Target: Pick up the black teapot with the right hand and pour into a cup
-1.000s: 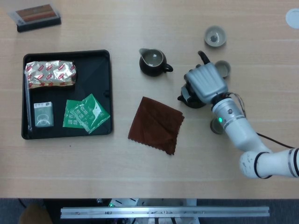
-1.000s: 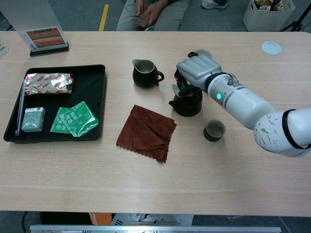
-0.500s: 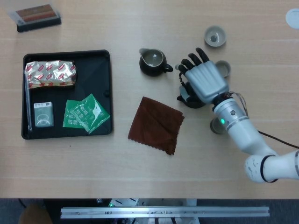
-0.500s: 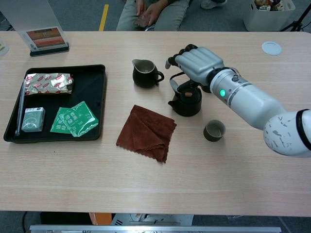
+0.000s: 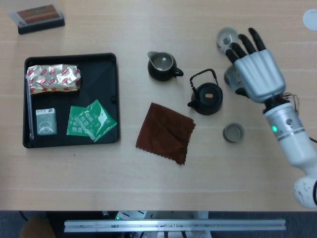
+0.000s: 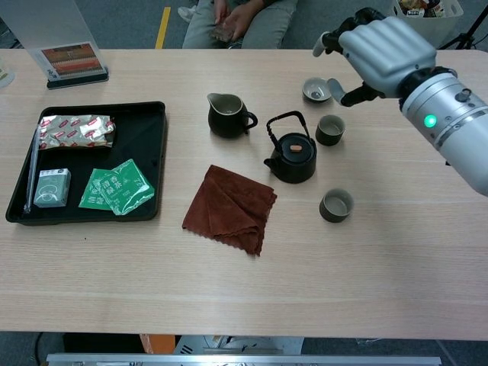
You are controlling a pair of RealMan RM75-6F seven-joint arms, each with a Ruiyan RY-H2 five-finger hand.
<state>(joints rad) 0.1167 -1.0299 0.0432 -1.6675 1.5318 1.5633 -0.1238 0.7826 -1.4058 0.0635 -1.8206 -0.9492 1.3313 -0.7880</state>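
Black teapot (image 5: 208, 97) sits upright on the surface (image 5: 148, 183), just right of the brown cloth (image 5: 166, 131), three cups (image 5: 233, 133) around it. Our right robot hand (image 5: 255, 69) hovers above and to its right, fingers spread, holding nothing. We should draw it back away from the table, leaving the teapot where it stands. A second ago this hand covered the teapot; it has since lifted clear and opened.
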